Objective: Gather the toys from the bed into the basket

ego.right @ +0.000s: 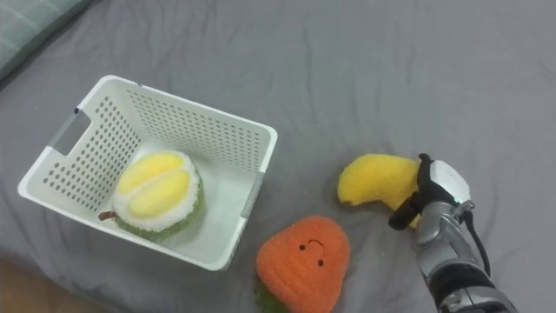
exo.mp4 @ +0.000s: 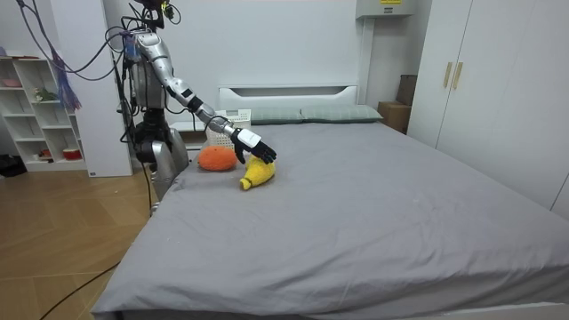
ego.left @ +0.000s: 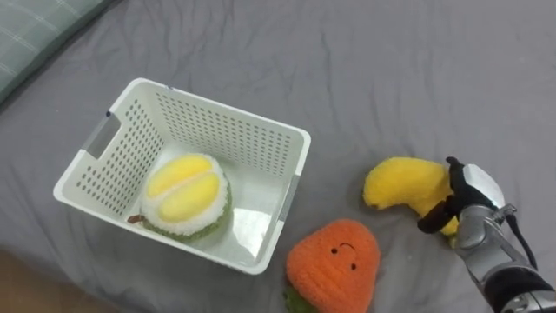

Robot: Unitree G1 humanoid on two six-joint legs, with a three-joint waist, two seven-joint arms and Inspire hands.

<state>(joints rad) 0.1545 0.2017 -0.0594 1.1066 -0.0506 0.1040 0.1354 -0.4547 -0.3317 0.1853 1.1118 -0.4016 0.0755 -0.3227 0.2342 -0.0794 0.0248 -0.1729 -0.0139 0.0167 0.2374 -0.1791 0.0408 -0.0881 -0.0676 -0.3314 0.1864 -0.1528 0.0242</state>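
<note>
The robot's standing at the corner of the bed, on the room view's left, with its right arm reaching out over the grey bedsheet (ego.left: 417, 78).

The right hand (ego.left: 473, 196) is on one end of the curved yellow plush banana (ego.left: 401, 184), with the dark fingers and thumb open round it, so it hasn't got a grip yet. The banana itself is fat, smooth and rounded at the free end, plain bright yellow fleece. It's lying on the sheet with that free end pointing towards the basket side.

Just beside it, a bit closer to the robot, is a round orange plush fruit (ego.left: 334, 261) with a tiny stitched smiley face and a bit of green poking out underneath. It looks close to the banana but I can't tell if they actually touch.

Off to the robot's left is a white perforated plastic basket (ego.left: 221, 130), rectangular, with a slot handle in its end wall. One toy is inside, a plush durian cut open (ego.left: 184, 193) with pale yellow lobes, a white fluffy ring and a green rind. It's lying against the wall of the basket nearest the robot. The orange one sits just outside the basket's near corner.

A pale green checked pillow (ego.left: 35, 35) shows in the top-left corner.
</note>
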